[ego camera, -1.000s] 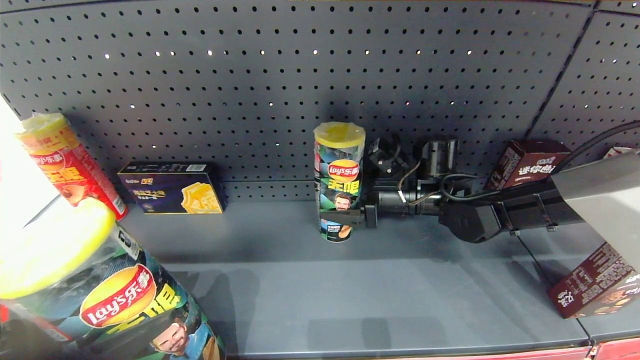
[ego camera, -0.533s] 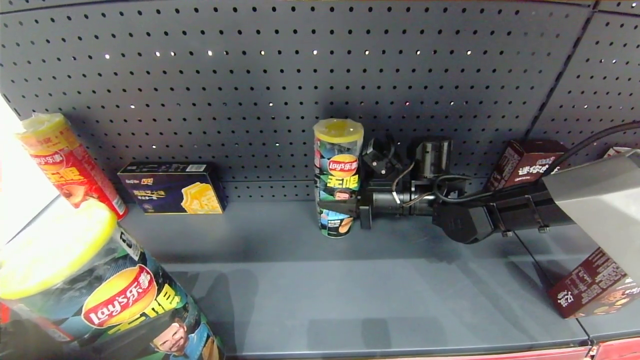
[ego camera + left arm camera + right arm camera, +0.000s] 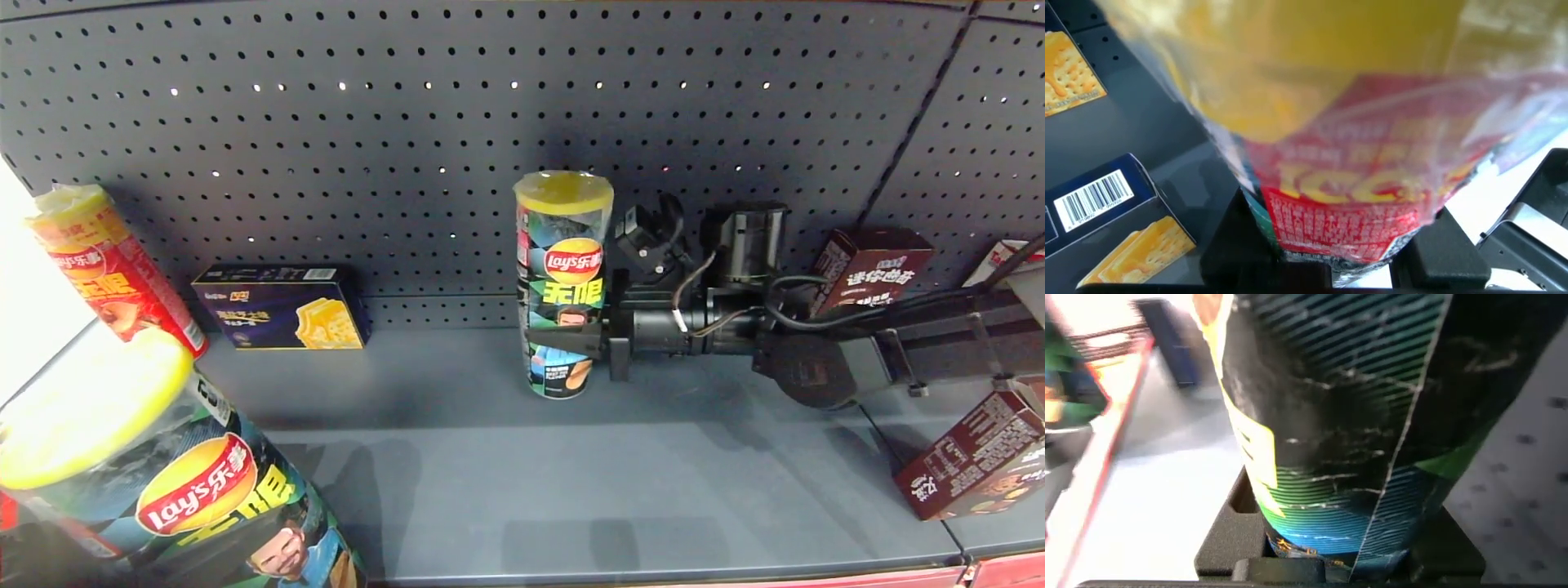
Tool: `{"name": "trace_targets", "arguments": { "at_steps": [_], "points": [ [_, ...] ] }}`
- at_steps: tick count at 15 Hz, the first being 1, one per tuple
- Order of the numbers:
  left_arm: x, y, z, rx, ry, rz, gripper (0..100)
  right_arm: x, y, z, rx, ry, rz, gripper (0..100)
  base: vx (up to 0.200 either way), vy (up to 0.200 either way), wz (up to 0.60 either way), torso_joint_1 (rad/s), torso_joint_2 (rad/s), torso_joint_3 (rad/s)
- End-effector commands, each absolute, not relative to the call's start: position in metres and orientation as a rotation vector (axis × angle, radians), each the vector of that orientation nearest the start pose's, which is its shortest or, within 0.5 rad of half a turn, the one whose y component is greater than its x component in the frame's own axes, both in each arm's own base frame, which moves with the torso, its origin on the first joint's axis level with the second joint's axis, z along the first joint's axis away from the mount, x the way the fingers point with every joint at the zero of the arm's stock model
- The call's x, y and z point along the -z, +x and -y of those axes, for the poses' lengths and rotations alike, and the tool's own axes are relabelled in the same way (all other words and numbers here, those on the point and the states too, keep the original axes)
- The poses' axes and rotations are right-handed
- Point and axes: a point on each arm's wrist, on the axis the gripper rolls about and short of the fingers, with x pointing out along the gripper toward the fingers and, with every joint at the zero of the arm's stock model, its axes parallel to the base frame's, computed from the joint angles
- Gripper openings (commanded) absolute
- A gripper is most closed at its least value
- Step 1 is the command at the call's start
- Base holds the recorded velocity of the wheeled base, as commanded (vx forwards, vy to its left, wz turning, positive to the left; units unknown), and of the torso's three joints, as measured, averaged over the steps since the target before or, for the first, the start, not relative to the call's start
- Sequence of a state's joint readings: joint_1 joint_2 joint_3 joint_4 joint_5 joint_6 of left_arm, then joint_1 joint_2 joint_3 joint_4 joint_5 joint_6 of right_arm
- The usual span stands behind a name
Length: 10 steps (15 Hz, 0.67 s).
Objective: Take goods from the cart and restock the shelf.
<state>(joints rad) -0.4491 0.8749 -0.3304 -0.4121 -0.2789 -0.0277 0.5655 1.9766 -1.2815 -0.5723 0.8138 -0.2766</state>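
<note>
Right gripper (image 3: 571, 343): fingers clamped on the chip can (image 3: 563, 245), one finger across its front at about the lower third, the other behind it. Nothing showing between finger and wall.

Can sits centre frame in the head view, upright, close in front of the pegboard back (image 3: 408, 122). Its base is at or just above the shelf (image 3: 571, 506); can't tell if it touches.

Handling, my read:
- light cardboard tube, stiff enough for a side pinch but it will dent if squeezed hard
- glossy film wrap, so probably slippery
- chips inside are fragile, no dropping
- tall and narrow, tips easily. The low hold is fine for setting down; make sure the base is flat before opening.

Left gripper (image 3: 1347, 253): fingers closed around the near can (image 3: 163, 474), lower left of the head view, yellow lid toward the camera, loose plastic wrap around it.

Surroundings:
- red can (image 3: 106, 269) upper left, leaning
- dark blue box (image 3: 282, 306) beside it, against the back
- two brown boxes on the right, one (image 3: 869, 269) at the back behind the arm, one (image 3: 976, 457) nearer the front edge

All well apart from the chip can. The open shelf around it means no obstruction to release. Tightest spot is the arm retracting between the brown boxes.
</note>
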Motion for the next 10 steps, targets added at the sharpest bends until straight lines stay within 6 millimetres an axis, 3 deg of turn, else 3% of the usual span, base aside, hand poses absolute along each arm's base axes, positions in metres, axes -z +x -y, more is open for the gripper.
{"name": "trace_targets", "arguments": {
  "at_steps": [1, 5, 6, 7, 10],
  "points": [
    [-0.191, 0.085, 0.048, 0.726, -0.015, -0.146, 0, -0.224, 0.284, -0.209, -1.405, -0.217, 0.083, 0, 0.000, 0.000, 0.00, 0.000, 0.00, 0.000],
    [-0.191, 0.085, 0.048, 0.729, -0.015, -0.148, 0, -0.207, 0.249, -0.204, -1.357, -0.186, 0.116, 0, 0.000, 0.000, 0.00, 0.000, 0.00, 0.000],
    [-0.191, 0.085, 0.048, 0.729, -0.015, -0.148, 0, -0.207, 0.249, -0.205, -1.355, -0.185, 0.119, 0, 0.000, 0.000, 0.00, 0.000, 0.00, 0.000],
    [-0.191, 0.085, 0.048, 0.729, -0.015, -0.146, 0, -0.197, 0.228, -0.206, -1.341, -0.147, 0.126, 0, 0.000, 0.000, 0.00, 0.000, 0.00, 0.000],
    [-0.190, 0.085, 0.048, 0.727, -0.014, -0.149, 0, -0.176, 0.211, -0.201, -1.362, -0.139, 0.090, 0, 0.000, 0.000, 0.00, 0.000, 0.00, 0.000]
  ]
}}
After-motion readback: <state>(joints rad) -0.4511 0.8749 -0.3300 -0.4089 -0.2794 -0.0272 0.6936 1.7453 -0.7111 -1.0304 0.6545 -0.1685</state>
